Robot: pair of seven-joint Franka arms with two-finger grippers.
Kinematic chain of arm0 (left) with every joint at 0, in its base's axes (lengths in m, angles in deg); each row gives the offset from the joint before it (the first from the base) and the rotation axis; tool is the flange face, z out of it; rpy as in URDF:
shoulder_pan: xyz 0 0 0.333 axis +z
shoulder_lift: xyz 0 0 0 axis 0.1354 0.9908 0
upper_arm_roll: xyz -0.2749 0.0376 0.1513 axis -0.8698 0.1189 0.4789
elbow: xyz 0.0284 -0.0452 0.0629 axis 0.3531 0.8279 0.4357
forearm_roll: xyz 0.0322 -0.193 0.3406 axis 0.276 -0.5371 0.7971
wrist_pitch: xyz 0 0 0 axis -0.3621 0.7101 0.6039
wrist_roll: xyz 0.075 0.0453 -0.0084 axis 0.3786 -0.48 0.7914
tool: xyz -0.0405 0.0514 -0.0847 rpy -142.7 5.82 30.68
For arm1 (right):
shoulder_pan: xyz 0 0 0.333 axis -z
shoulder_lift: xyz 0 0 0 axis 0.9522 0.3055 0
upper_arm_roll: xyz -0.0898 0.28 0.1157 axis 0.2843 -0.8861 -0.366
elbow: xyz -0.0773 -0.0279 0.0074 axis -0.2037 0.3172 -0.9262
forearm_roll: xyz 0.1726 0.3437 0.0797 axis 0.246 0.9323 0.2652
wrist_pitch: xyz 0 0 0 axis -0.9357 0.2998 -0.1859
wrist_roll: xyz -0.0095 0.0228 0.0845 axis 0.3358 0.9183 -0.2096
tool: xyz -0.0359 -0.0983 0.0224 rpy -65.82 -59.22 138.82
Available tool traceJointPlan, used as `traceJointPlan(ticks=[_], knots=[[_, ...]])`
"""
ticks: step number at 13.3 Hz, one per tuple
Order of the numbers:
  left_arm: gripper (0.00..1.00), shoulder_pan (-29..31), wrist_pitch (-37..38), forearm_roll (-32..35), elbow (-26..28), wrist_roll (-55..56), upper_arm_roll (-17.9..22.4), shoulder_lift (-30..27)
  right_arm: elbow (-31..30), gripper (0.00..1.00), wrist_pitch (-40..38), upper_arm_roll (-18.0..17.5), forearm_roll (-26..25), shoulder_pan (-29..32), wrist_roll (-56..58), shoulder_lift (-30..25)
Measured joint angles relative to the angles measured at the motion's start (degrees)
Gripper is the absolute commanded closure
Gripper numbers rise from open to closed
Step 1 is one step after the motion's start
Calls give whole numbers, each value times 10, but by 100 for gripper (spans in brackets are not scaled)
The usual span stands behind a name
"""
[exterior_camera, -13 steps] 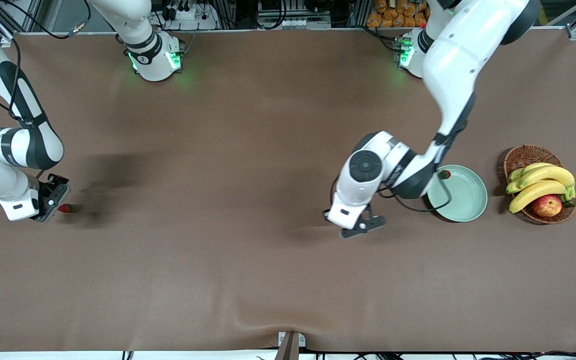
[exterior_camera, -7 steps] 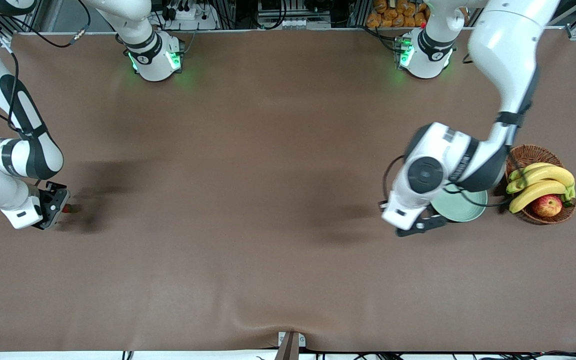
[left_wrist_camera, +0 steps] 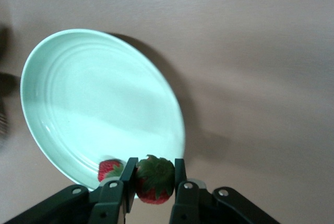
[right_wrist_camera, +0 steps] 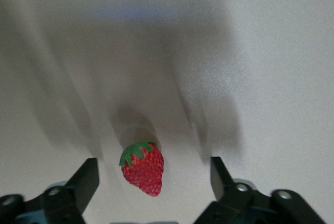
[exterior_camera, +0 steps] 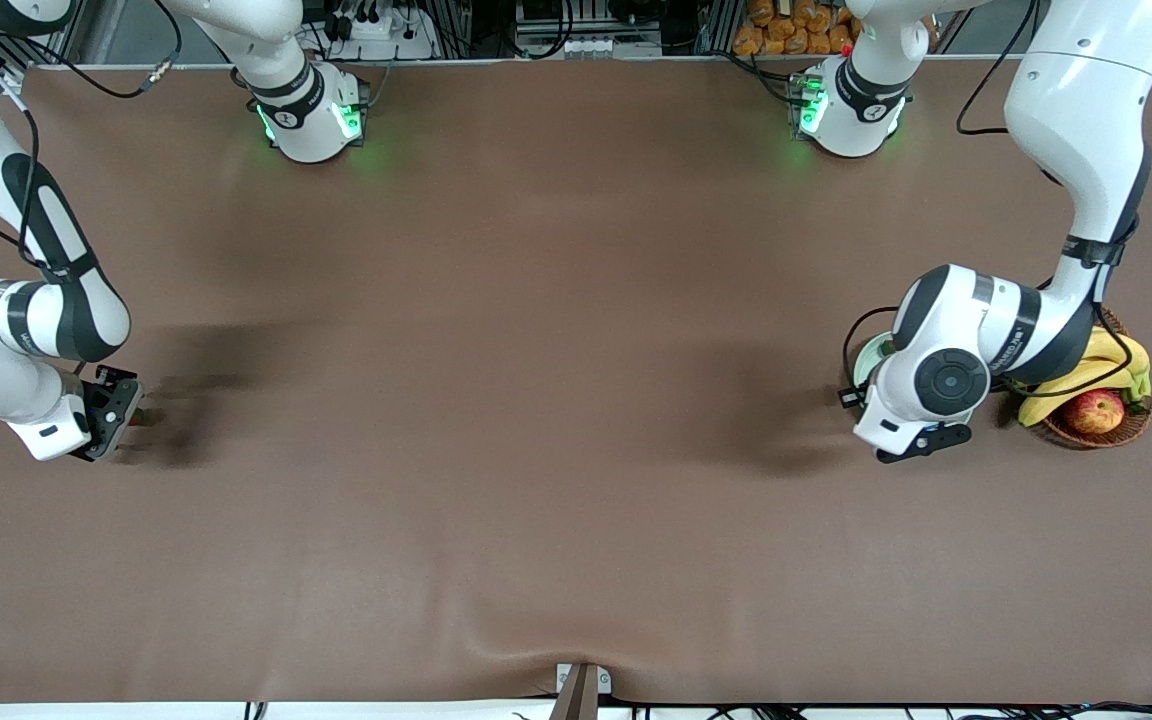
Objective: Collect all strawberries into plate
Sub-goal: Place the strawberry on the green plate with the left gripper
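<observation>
My left gripper (left_wrist_camera: 154, 174) is shut on a strawberry (left_wrist_camera: 154, 180) and holds it over the rim of the pale green plate (left_wrist_camera: 99, 98). A second strawberry (left_wrist_camera: 109, 169) lies in the plate beside it. In the front view the left hand (exterior_camera: 916, 438) covers most of the plate (exterior_camera: 870, 352). My right gripper (right_wrist_camera: 153, 176) is open and low over the table at the right arm's end, its fingers on either side of a third strawberry (right_wrist_camera: 143, 167) that lies on the cloth. In the front view the right gripper (exterior_camera: 114, 413) hides that berry.
A wicker basket (exterior_camera: 1131, 425) with bananas (exterior_camera: 1101, 350) and a red-yellow apple (exterior_camera: 1093, 410) stands beside the plate toward the left arm's end, partly under the left arm. Brown cloth (exterior_camera: 536, 400) covers the table.
The left arm has swung toward its own end of the table and now hangs over the plate with the strawberry. The right gripper has stayed over the berry on the cloth.
</observation>
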Motion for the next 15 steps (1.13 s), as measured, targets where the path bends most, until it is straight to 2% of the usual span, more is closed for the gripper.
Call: traceJointPlan(ticks=[1, 2, 3, 5, 6, 10, 13, 15], knots=[[100, 11, -18, 1, 10, 0, 0, -1, 0, 40, 0, 0, 0, 0, 0, 0], [100, 21, -41, 2, 20, 0, 0, -1, 0, 72, 0, 0, 0, 0, 0, 0], [92, 28, -61, 5, 31, 0, 0, -1, 0, 100, 0, -1, 0, 0, 0, 0], [28, 37, -80, 14, 43, 0, 0, -1, 0, 100, 0, -1, 0, 0, 1, 1], [0, 38, -82, 15, 44, 0, 0, -1, 0, 100, 0, -1, 0, 0, 1, 1], [0, 38, -86, 16, 43, -1, -1, -6, 1, 100, 3, -4, 17, 0, 3, 1], [0, 40, -86, 16, 40, -1, -4, -31, 4, 100, 15, -28, 66, -5, 10, 1], [0, 40, -86, 16, 37, -1, -19, -51, 8, 100, 24, -37, 111, -33, 3, 1]])
